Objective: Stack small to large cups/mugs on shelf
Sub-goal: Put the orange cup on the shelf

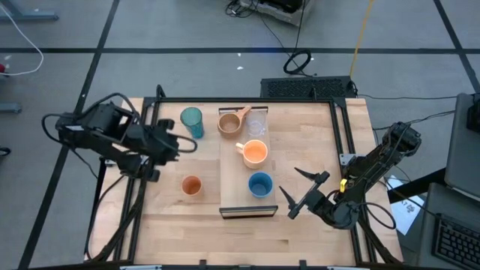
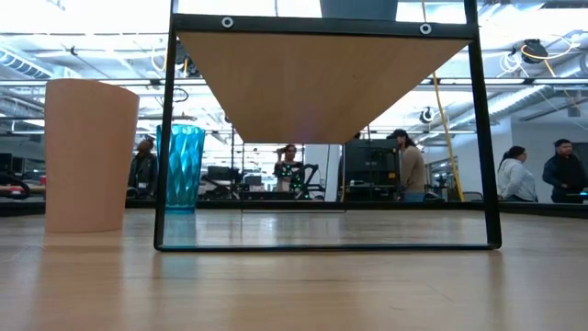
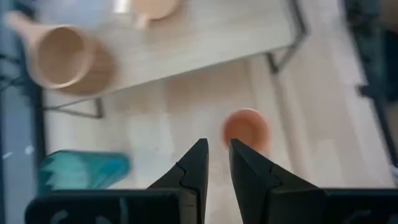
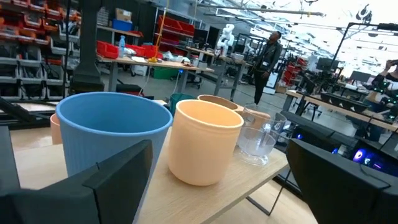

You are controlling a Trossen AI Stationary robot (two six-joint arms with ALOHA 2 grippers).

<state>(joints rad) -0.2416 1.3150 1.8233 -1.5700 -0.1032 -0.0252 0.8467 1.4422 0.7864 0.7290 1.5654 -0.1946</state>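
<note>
Four of your six vessels already sit on the shelf (image 1: pixel 234 196), so you are roughly two-thirds through, though whether their order runs properly by size is hard to judge from here. On the plank, from the back, you have the tan handled mug (image 1: pixel 229 123) with the clear glass cup (image 1: pixel 256 124) just beside it, then the orange handled mug (image 1: pixel 256 152), then the blue cup (image 1: pixel 260 184) at the near end. Still on the tabletop to the shelf's left are the tall teal tumbler (image 1: pixel 192 121) and the small orange cup (image 1: pixel 192 185), well apart from each other. Your left gripper (image 1: pixel 182 144) hovers between those two, its fingers narrowed to a slim gap and holding nothing. Your right gripper (image 1: pixel 307 193) waits spread wide and empty, just beside the blue cup.
</note>
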